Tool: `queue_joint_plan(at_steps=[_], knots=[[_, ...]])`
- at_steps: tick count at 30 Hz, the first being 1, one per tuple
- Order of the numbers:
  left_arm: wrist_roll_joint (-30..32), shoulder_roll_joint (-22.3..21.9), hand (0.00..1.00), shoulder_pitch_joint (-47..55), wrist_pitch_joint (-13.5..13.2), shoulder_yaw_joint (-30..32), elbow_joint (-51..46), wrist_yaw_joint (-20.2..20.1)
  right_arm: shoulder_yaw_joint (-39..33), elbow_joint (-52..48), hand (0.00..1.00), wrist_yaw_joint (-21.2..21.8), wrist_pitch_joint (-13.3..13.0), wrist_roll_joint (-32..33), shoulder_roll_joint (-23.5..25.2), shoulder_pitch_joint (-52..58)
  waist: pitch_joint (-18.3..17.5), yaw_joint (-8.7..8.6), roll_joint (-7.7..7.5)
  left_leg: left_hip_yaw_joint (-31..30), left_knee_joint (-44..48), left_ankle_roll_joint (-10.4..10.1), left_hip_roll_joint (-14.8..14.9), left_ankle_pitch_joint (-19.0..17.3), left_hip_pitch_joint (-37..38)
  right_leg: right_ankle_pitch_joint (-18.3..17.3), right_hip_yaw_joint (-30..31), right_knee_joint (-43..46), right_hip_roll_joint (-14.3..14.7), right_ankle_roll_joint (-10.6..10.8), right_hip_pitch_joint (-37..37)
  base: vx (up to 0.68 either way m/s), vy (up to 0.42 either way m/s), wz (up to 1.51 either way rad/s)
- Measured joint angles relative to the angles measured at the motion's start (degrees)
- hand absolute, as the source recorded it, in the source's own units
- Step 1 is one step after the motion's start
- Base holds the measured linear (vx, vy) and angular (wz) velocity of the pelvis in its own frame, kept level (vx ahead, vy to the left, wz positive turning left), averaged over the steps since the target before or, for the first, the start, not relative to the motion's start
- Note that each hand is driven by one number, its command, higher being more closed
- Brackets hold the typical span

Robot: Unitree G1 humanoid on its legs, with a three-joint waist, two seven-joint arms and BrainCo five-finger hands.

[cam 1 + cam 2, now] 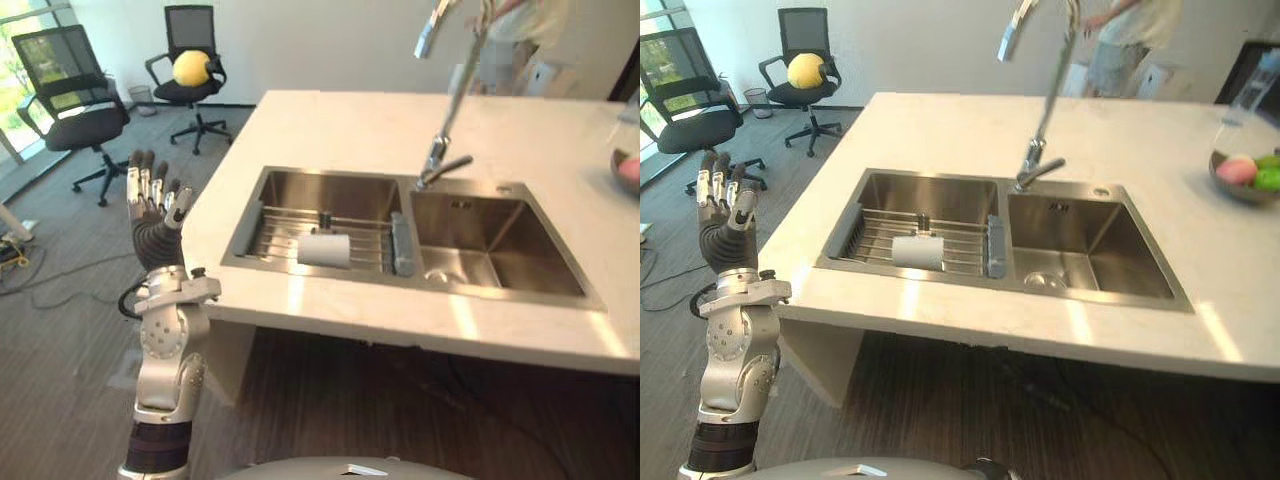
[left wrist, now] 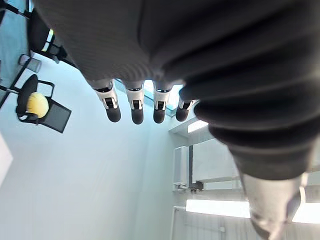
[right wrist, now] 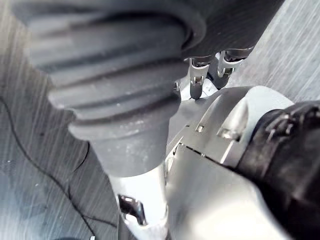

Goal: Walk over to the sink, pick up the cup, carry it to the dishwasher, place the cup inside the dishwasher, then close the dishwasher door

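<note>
A white cup (image 1: 324, 249) lies on its side on a wire rack (image 1: 290, 228) in the left basin of a steel double sink (image 1: 470, 215). The sink is set in a pale counter (image 1: 380, 125). My left hand (image 1: 152, 205) is raised upright beside the counter's left corner, well to the left of the cup. Its fingers (image 2: 135, 107) are straight and hold nothing. My right hand (image 3: 197, 82) hangs low over the floor with its fingers relaxed and empty.
A tall faucet (image 1: 445, 110) rises behind the divider between the basins. A bowl of fruit (image 1: 1250, 175) stands at the counter's right end. Two black office chairs (image 1: 70, 95) stand on the floor at left, one bearing a yellow ball (image 1: 190, 65). A person (image 1: 1130, 35) stands beyond the counter.
</note>
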Motion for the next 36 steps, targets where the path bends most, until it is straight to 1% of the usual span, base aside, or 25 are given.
queue_joint_plan(at_steps=[1,2,3,4,5,6,7,8,9,10,11,13,14,16,18,19,20,21,23,26,29,30,31,33,36], knots=[[0.0,0.3,0.0,-0.1,-0.2,0.0,0.5,0.1,-0.7,0.3,0.0,0.0,0.0,-0.1,0.5,-0.6,0.2,0.08,0.09,-0.5,0.0,-0.1,0.5,-0.3,0.0,-2.8,-0.6,-1.3,1.4,0.2,-1.4,0.1,-0.001,0.26],[0.0,0.9,0.0,-0.2,-0.2,-0.1,0.9,0.1,-2.2,0.7,0.0,-0.1,0.0,-0.1,1.3,-1.6,1.0,0.03,0.69,-0.9,0.0,-0.4,1.3,-0.7,0.4,-4.1,-0.6,-7.2,3.9,0.6,-2.7,0.12,-0.035,0.25],[0.0,1.5,0.0,-0.7,-0.3,-0.5,1.1,0.0,-3.6,0.8,0.0,-0.1,0.0,0.0,1.9,-2.0,1.8,-0.17,1.45,-1.1,0.0,-0.5,1.9,-1.6,1.2,-3.4,0.3,-15.7,5.9,1.0,-3.1,0.13,-0.058,0.17],[0.1,1.9,0.0,-1.2,-0.4,-0.8,1.4,0.0,-4.0,0.7,0.0,-0.1,0.1,0.0,2.1,-2.0,2.0,-0.25,1.55,-1.2,0.2,-0.7,2.0,-2.0,1.5,-2.2,1.2,-19.6,6.5,1.2,-3.3,0.13,-0.103,0.15],[0.1,2.8,0.0,-3.0,-0.6,-1.2,2.3,-0.1,-4.6,0.7,0.0,-0.1,0.1,-0.1,2.4,-2.0,2.2,-0.46,1.22,-1.4,1.3,-1.4,2.0,-3.4,1.4,1.5,3.7,-25.6,7.1,1.1,-3.6,0.16,-0.21,0.21],[0.1,3.6,0.0,-4.5,-0.5,-1.7,2.4,-0.1,-4.1,0.4,0.0,-0.3,0.1,-0.7,3.1,-1.2,2.2,-0.82,0.01,-1.5,3.2,-2.7,1.8,-5.3,1.8,6.4,4.8,-29.1,7.2,0.7,-3.2,0.17,-0.25,0.23],[0.2,4.0,0.0,-4.9,-0.6,-1.7,2.1,-0.2,-3.6,0.1,0.0,-0.4,0.1,-1.2,3.7,-0.5,1.7,-1.01,-1.05,-1.6,3.7,-3.8,1.5,-6.2,2.1,8.9,5.2,-30.2,7.1,0.9,-3.1,0.18,-0.267,0.24],[0.2,2.8,0.0,-4.4,-0.9,-1.9,2.0,-0.2,-3.3,-0.4,0.0,-0.4,0.1,-1.3,3.2,0.1,1.1,-1.38,-0.35,-1.4,4.0,-5.1,3.5,-7.0,2.9,7.9,4.1,-29.8,9.0,2.3,-2.4,0.14,-0.181,0.09],[0.2,2.1,0.0,-4.4,-1.0,-2.7,2.0,-0.3,-3.2,-0.4,0.0,-0.4,0.0,-1.5,2.8,0.4,0.6,-1.35,1.21,-0.9,3.9,-5.4,5.0,-6.9,2.6,7.5,3.8,-30.4,10.2,2.4,-2.5,0.25,-0.236,-0.09],[0.2,1.3,0.0,-4.5,-1.0,-4.0,1.3,-0.6,-3.2,-0.3,0.0,-0.4,0.0,-2.2,1.3,-0.1,0.2,-1.0,3.67,0.3,3.2,-6.2,7.2,-6.7,2.5,7.6,3.0,-31.9,12.4,2.0,-2.4,0.28,-0.222,-0.21],[0.1,0.3,0.0,-5.1,-0.9,-5.1,1.2,-1.3,-3.3,-0.3,0.0,-0.6,0.0,-2.3,0.8,-0.3,-0.1,-1.17,4.88,1.6,1.7,-6.2,8.5,-5.8,2.8,7.6,2.3,-33.0,13.9,1.6,-2.5,0.28,-0.194,-0.14],[0.0,-1.4,0.0,-6.5,0.3,-6.1,1.3,-2.6,-3.8,-0.4,0.0,-1.1,-0.1,-2.3,1.4,-0.5,-0.3,-1.65,4.91,4.3,-0.2,-6.8,9.5,-4.2,3.7,7.8,1.2,-33.5,15.1,1.2,-2.2,0.23,-0.076,0.1],[0.0,-1.5,0.0,-6.9,0.7,-6.4,1.9,-2.8,-4.3,-0.3,0.0,-1.2,0.0,-2.3,1.6,-0.7,-0.4,-1.54,4.4,5.5,-0.8,-7.5,9.7,-3.3,4.2,7.7,1.2,-33.4,15.4,1.1,-2.2,0.22,-0.045,0.05],[0.0,-1.3,0.0,-7.0,1.6,-6.6,3.6,-2.8,-5.5,-0.2,0.0,-1.3,-0.1,-2.2,2.3,-0.7,-0.4,-1.48,4.04,6.8,-0.8,-7.4,9.6,-3.2,4.9,7.7,1.4,-34.0,15.8,1.1,-1.3,0.14,-0.034,-0.07],[0.2,-1.1,0.0,-6.9,2.5,-6.9,5.5,-3.5,-6.1,0.0,0.0,-1.3,-0.1,-2.2,3.0,-0.8,-0.6,-1.48,2.94,7.0,-1.0,-7.2,9.2,-3.3,4.8,8.1,1.5,-35.1,15.7,1.5,-0.5,0.08,0.011,0.0],[0.7,-0.3,0.0,-6.9,3.1,-7.3,6.6,-4.6,-6.1,0.4,0.0,-1.3,-0.1,-2.2,3.3,-0.8,-1.0,-1.4,2.13,7.2,-1.0,-6.9,9.0,-3.5,4.8,8.5,1.7,-35.9,15.7,1.7,-0.4,0.07,0.041,0.0],[1.8,1.7,0.0,-6.8,3.7,-7.9,8.3,-5.9,-6.1,0.3,0.0,-1.3,0.0,-2.2,3.2,-0.9,-1.0,-1.58,1.66,7.2,-1.0,-6.8,8.8,-3.5,4.8,9.5,1.7,-37.8,15.8,1.7,0.6,0.05,0.043,-0.02],[2.8,2.8,0.0,-6.8,4.0,-8.2,9.5,-6.6,-6.1,0.3,0.0,-1.3,0.1,-2.3,3.1,-1.0,-1.0,-1.66,1.61,7.3,-1.0,-6.6,8.6,-3.6,4.9,10.1,1.7,-38.9,15.8,1.6,1.3,0.02,0.05,-0.02],[7.8,6.7,0.0,-6.5,5.3,-10.0,14.2,-9.3,-6.2,0.3,0.0,-1.0,0.2,-2.3,2.9,-1.4,-0.9,-1.92,1.71,8.0,-0.9,-6.0,7.7,-4.0,5.1,12.7,2.3,-42.9,15.7,1.8,2.8,-0.02,0.046,-0.1],[15.4,10.9,0.0,-6.5,5.4,-13.5,19.3,-12.0,-6.2,0.3,0.0,-0.7,0.5,-2.3,2.5,-1.9,-0.7,-2.09,2.13,8.3,-0.9,-5.6,6.9,-4.6,4.9,15.1,3.0,-46.4,15.6,1.8,3.8,-0.07,0.049,-0.12],[21.5,14.1,0.0,-6.4,5.4,-16.2,21.9,-12.6,-6.7,0.2,0.0,-0.1,0.5,-2.3,2.3,-1.9,-0.3,-2.68,2.64,8.6,-0.3,-5.7,6.4,-5.6,4.6,16.4,3.4,-48.6,15.4,1.5,4.4,-0.1,0.026,-0.1],[25.0,15.9,0.0,-6.4,5.1,-16.5,22.8,-12.6,-6.7,0.1,0.0,0.1,0.6,-2.3,2.2,-1.7,-0.3,-3.12,2.87,8.8,0.2,-5.2,6.3,-6.2,4.5,17.1,3.6,-49.6,15.3,1.6,4.9,-0.08,0.01,-0.1],[26.4,16.9,0.0,-6.4,4.9,-16.5,22.8,-12.5,-6.7,0.0,0.0,0.3,0.6,-2.3,2.1,-1.6,-0.3,-3.29,2.96,8.8,0.3,-5.3,6.2,-6.3,4.5,17.3,3.7,-50.1,15.3,1.7,5.1,-0.09,0.003,-0.11],[31.3,20.6,0.0,-6.5,2.8,-17.8,22.9,-12.5,-6.9,-0.2,0.0,0.8,0.9,-2.2,1.4,-1.3,-0.3,-3.85,3.61,9.1,0.8,-5.3,6.1,-6.7,3.7,18.1,4.1,-51.3,15.3,1.8,5.0,-0.06,-0.003,-0.08],[32.9,22.0,0.0,-6.5,1.0,-19.9,23.0,-12.5,-8.5,-0.3,0.0,1.2,1.3,-2.2,1.0,-1.0,-0.3,-4.1,4.43,9.2,0.8,-5.3,6.0,-6.7,3.3,18.4,4.4,-51.3,15.3,1.9,4.3,-0.01,-0.001,-0.03]])
